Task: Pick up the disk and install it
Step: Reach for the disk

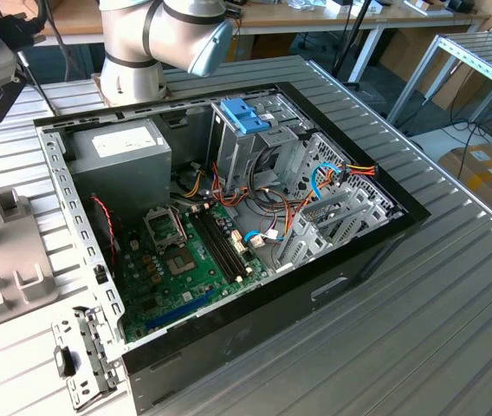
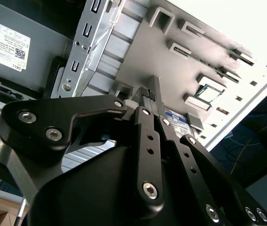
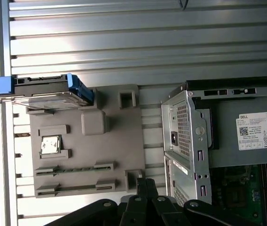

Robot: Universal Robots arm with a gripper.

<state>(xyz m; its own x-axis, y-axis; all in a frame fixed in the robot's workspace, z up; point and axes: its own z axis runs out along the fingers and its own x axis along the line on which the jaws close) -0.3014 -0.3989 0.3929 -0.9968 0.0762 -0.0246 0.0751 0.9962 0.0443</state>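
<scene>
Hovering empty and pinched narrow, the claw (image 3: 145,182) hung over a grey fixture plate (image 3: 110,141) on the desk (image 3: 124,42), beside the open computer case (image 3: 190,141). The disk (image 3: 44,94) sat at the plate's far edge, well apart. Pickup seemed unstarted; grasping would call for opening wide and crossing the plate. The wrist pointed downward.

Even light is falling on the table (image 1: 454,295) in the exterior view, the computer case (image 1: 255,321) is shadowing its inside, and glare is whitening the background behind my dark gripper (image 2: 148,92) in the second wrist view.
</scene>
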